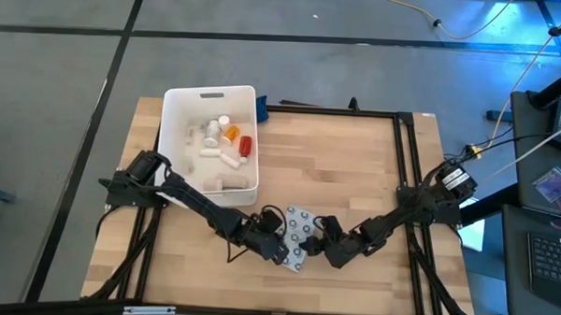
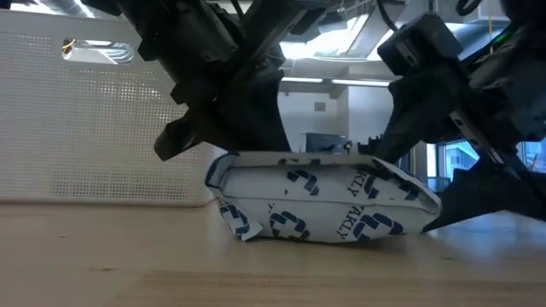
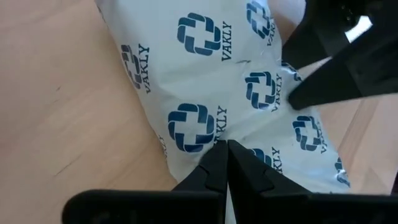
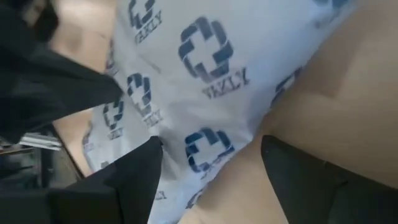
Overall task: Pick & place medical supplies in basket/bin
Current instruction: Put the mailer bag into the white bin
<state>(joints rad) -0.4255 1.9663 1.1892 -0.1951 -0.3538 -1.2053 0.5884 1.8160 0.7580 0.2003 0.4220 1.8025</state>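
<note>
both grippers meet low over the packet (image 1: 299,236): left gripper (image 3: 222,163) pinched closed on its edge, right gripper (image 4: 208,168) spread astride it.

Wooden table (image 1: 355,169): white tub (image 1: 174,112) at far left, printed white packet (image 1: 301,235) near front

White packet (image 3: 217,81), dark-blue cross logos; white tub (image 1: 177,116); orange pill bottle (image 1: 231,133); red bottle (image 1: 245,146).

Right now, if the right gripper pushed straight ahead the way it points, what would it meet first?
The white packet: the right gripper stands open with the packet's edge between its fingers, so it would likely meet that edge almost immediately.
</note>
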